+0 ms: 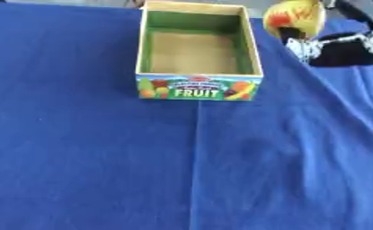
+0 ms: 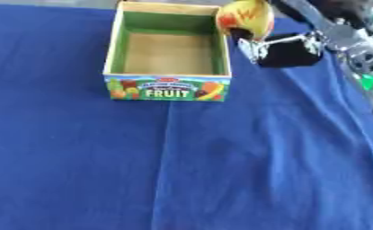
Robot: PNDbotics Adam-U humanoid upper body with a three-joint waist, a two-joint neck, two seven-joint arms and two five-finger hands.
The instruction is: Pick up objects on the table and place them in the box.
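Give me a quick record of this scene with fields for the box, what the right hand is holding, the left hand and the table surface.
box: open-topped cardboard box with green inner walls and a FRUIT label, upright near the far middle, nothing visible inside
held object: round yellow toy fruit with red-orange streaks, just beyond the box's right rim
right hand: black hand entering from the upper right, fingers curled on the fruit
left hand: not in view
table surface: blue cloth, creased down the middle
task state: fruit not yet in the box
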